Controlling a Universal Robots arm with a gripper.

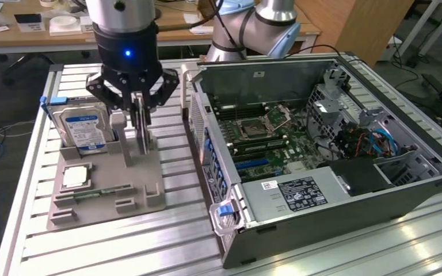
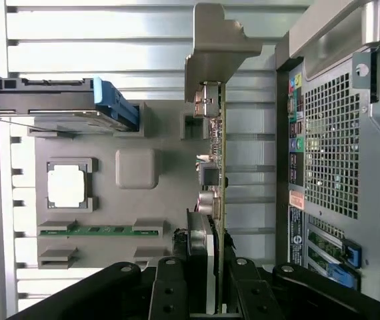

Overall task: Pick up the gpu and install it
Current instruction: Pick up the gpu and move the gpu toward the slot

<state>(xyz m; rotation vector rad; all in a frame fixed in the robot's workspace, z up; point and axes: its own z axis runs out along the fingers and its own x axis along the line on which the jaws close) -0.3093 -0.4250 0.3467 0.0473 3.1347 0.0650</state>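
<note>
We see the gripper closed on the gpu, which is held on edge, lifted out of the grey holder, presenting both flat faces for pinching.

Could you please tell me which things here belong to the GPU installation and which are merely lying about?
Job in hand: gpu, gripper closed on it, open computer case.
Lying about: hard drive, processor chip, memory stick.

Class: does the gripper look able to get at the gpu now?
Likely yes: the gripper is already closed on the upright gpu, and the hard drive stands apart beside it.
</note>
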